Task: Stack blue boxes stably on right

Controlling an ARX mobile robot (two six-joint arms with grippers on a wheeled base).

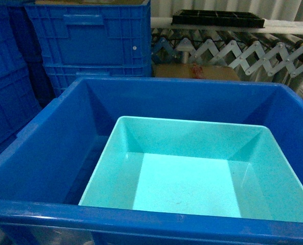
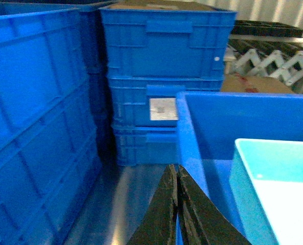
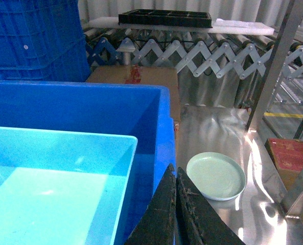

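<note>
The larger deep blue box [image 1: 54,148] fills the head view, and the turquoise box [image 1: 187,189] sits nested inside it, toward its right. Neither gripper shows in the head view. In the left wrist view my left gripper [image 2: 176,171] is shut at the left rim of the deep blue box [image 2: 233,117], with blue showing between the fingers; the turquoise box [image 2: 279,173] lies just right of it. In the right wrist view my right gripper [image 3: 175,171] is shut at the right rim of the deep blue box [image 3: 90,107], beside the turquoise box [image 3: 54,189].
Stacked ribbed blue crates [image 1: 90,41] stand behind and to the left [image 2: 33,102]. A pale green plate [image 3: 215,176] lies on the steel table right of the boxes. Behind are a cardboard box [image 3: 133,76], a roller conveyor [image 3: 202,51] with a black tray [image 3: 164,18], and a metal post [image 3: 274,61].
</note>
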